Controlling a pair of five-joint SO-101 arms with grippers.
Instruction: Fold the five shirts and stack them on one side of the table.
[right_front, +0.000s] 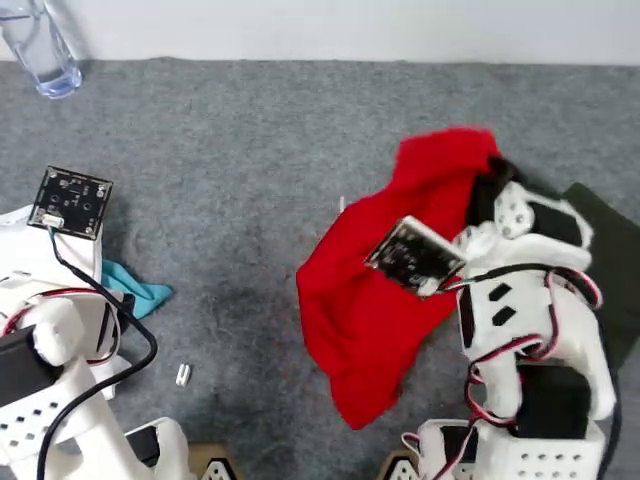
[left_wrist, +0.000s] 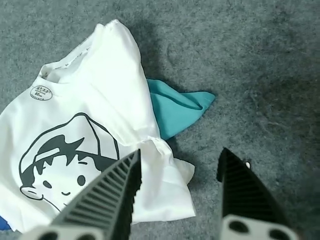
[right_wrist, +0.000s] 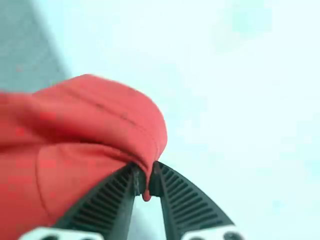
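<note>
A red shirt (right_front: 380, 290) hangs crumpled over the grey table on the right, lifted at its far end. My right gripper (right_wrist: 146, 186) is shut on a fold of the red shirt (right_wrist: 75, 145), held up off the table. At the left edge lies a folded white shirt with a cartoon face (left_wrist: 75, 150), and a teal shirt (left_wrist: 177, 110) pokes out from under it; the teal shirt (right_front: 135, 288) also shows from above. My left gripper (left_wrist: 177, 195) hovers open well above the white shirt's edge, nothing between its fingers. A dark green shirt (right_front: 615, 260) lies at the right edge.
A clear plastic bottle (right_front: 40, 50) stands at the far left corner. A small white piece (right_front: 183, 375) lies on the grey cloth table (right_front: 230, 170) near the left arm's base. The right arm's white body (right_front: 530, 320) stands over the dark green shirt.
</note>
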